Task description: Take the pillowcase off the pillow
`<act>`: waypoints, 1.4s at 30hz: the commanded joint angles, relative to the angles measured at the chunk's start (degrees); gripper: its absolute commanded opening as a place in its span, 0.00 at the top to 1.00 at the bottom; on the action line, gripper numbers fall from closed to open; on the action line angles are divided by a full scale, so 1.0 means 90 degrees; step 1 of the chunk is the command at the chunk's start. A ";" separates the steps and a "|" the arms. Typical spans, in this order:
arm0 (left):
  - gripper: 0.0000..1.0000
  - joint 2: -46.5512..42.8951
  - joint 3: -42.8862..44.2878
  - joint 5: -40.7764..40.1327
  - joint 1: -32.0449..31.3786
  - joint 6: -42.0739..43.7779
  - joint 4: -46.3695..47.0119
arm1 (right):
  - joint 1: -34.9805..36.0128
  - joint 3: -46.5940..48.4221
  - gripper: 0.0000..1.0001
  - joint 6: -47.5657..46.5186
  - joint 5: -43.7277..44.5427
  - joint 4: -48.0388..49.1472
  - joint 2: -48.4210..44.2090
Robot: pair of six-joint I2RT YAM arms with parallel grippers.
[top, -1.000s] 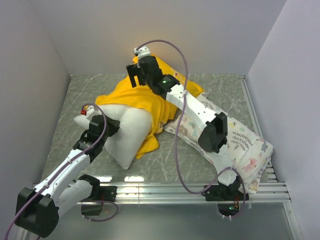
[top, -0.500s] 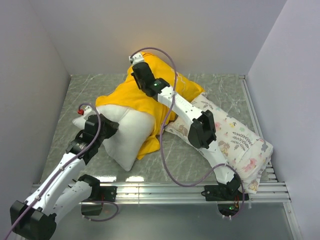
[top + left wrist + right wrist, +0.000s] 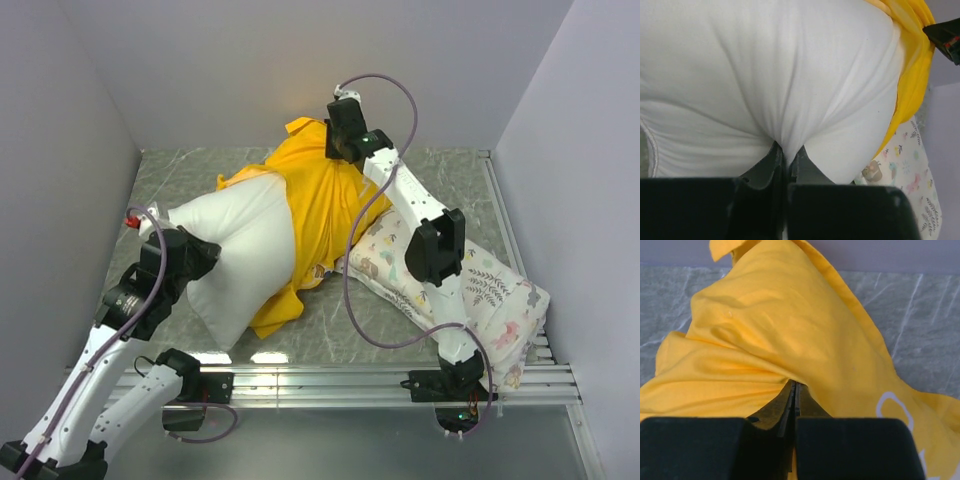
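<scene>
While the left claw at the near side is clamped on a pinch of the plain white pillow, the fabric gathers into tight folds between its fingers, as the left wrist view shows. The pillow lies about half bared across the middle of the counter. Beyond it, the yellow pillowcase covers the pillow's far end and bunches toward the back wall, where the right claw is closed on a fold of the cloth.

The step in hand appears to be the pull-apart, roughly midway. The next move likely calls for the right arm to draw the case farther off the far end while the left anchors the pillow.

The overhead view best shows how much of the pillow is covered, and a printed pillow lying under the right arm. Only the wrist views confirm each grip.
</scene>
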 commanded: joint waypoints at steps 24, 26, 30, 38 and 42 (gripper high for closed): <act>1.00 0.3168 0.0529 0.0529 0.3339 0.1456 0.1498 | 0.1535 -0.4928 0.19 0.0044 -0.0392 0.2010 -0.4210; 1.00 0.3256 0.0490 0.0677 0.3340 0.1456 0.1528 | 0.1896 -0.5720 0.20 0.0209 -0.0052 0.2157 -0.4447; 0.99 0.3344 0.0441 0.0989 0.3339 0.1544 0.1557 | 0.2891 -0.6979 0.21 0.0882 0.0340 0.2256 -0.5042; 1.00 0.3364 0.0061 0.1312 0.2959 0.1408 0.1762 | 0.3411 -0.8281 0.23 0.1694 0.0017 0.1777 -0.5961; 1.00 0.3520 0.0099 0.1322 0.2822 0.1398 0.1753 | 0.3412 -0.8350 0.22 0.1734 -0.0060 0.2293 -0.5816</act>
